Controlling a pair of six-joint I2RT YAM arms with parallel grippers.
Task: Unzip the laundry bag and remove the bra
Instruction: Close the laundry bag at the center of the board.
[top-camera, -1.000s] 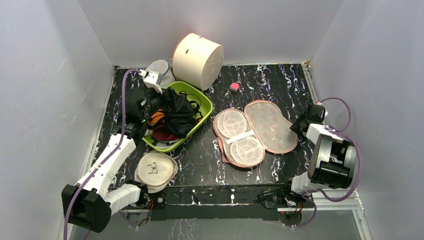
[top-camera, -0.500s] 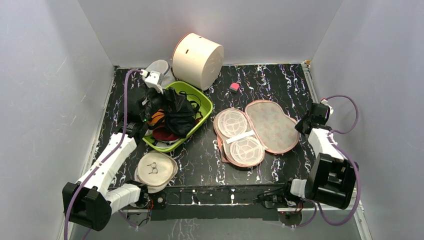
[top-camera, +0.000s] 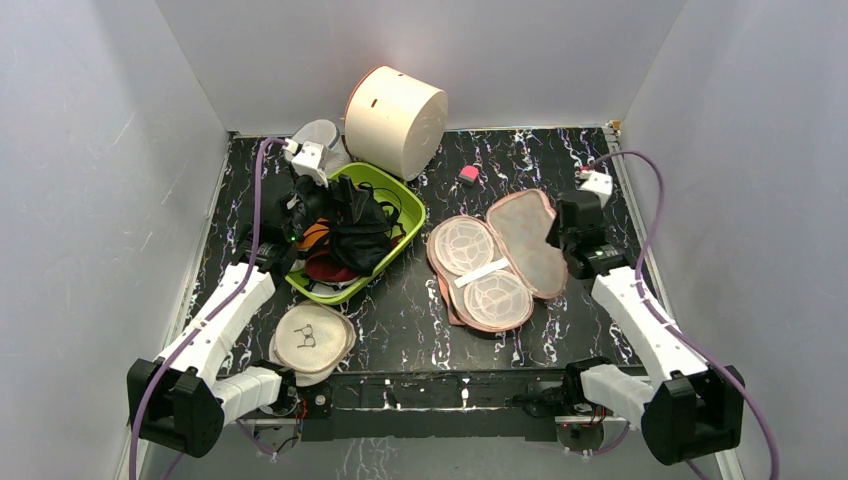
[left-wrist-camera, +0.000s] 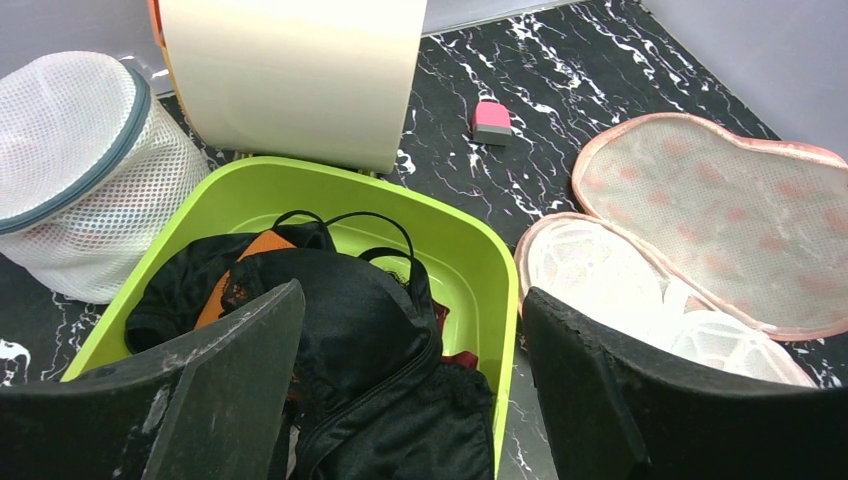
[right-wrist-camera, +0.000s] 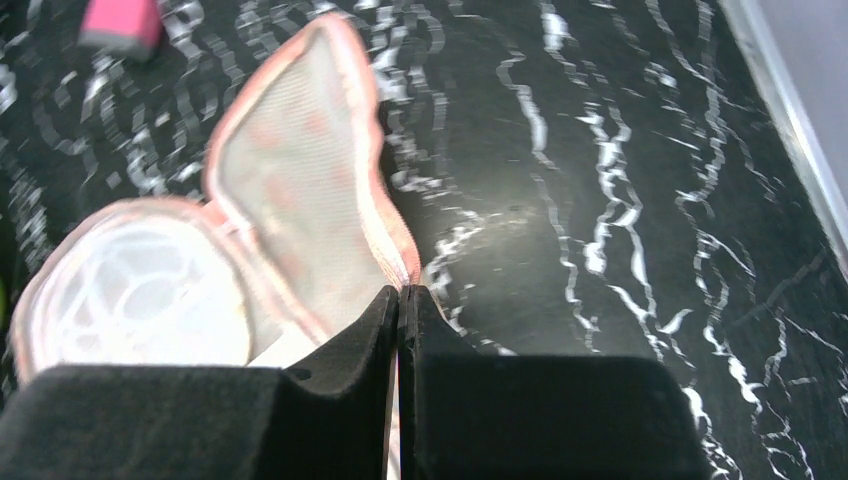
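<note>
The laundry bag (top-camera: 470, 262) lies unzipped at the table's middle, its white inner cups showing. My right gripper (top-camera: 565, 238) is shut on the pink rim of the bag's lid (right-wrist-camera: 300, 190). The lid's right edge is raised and pulled toward the left. In the right wrist view the right gripper (right-wrist-camera: 402, 292) has its fingers pressed together on that rim. The black bra (left-wrist-camera: 350, 320) lies in the green basket (left-wrist-camera: 470, 235) among other garments. My left gripper (left-wrist-camera: 412, 300) hangs open just above it, touching nothing.
A cream cylinder (top-camera: 395, 120) and a white mesh cylinder (top-camera: 318, 135) stand behind the green basket (top-camera: 408, 200). A small pink block (top-camera: 468, 174) lies at the back. A round cream pouch with a glasses drawing (top-camera: 312, 338) sits near the front left. Grey walls close three sides.
My right arm swung in from the right edge, shut on the lid's rim and drew that edge up and leftward. The left arm stayed over the basket.
</note>
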